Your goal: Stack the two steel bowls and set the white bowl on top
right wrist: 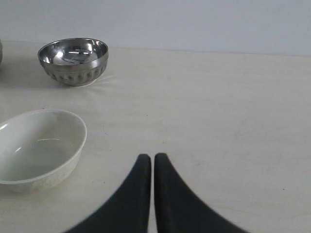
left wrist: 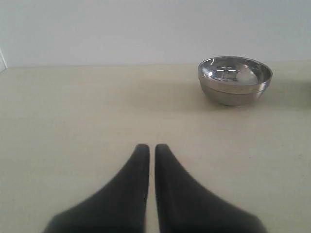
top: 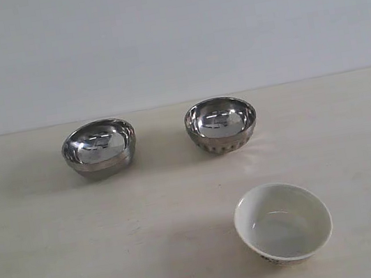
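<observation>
Fingers (left wrist: 136, 170) pressed together, empty, on left gripper (left wrist: 152, 146) and right gripper (right wrist: 152, 156); smooth steel bowl (top: 99, 148), ribbed steel bowl (top: 220, 124), white bowl (top: 283, 222) standing separate.

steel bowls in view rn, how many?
2. In the exterior view the smooth steel bowl sits back left and the ribbed steel bowl to its right, apart, both upright. Nothing looks hidden.

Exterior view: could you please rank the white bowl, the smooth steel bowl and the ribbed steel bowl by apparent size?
1. The white bowl looks largest, but it sits nearer the camera, so its true size is unsure.
2. The smooth steel bowl and the ribbed steel bowl look alike; no ranking between them.
</observation>
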